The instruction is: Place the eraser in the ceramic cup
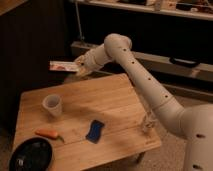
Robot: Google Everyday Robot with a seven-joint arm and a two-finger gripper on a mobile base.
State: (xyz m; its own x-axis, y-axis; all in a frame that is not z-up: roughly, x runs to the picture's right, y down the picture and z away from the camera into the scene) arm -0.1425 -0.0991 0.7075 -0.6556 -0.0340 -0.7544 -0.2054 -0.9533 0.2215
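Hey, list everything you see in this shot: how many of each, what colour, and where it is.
eraser: one, white top with reddish marks, held in the air over the table's far edge
ceramic cup: one, white, upright, table's left
sponge pad: one, blue, table's front middle
orange item: one, orange, front left
plate: one, black, front-left corner
small bottle: one, clear, table's right edge
table: one, light wood
arm: one, white, reaching from the right
gripper: one, shut on the eraser
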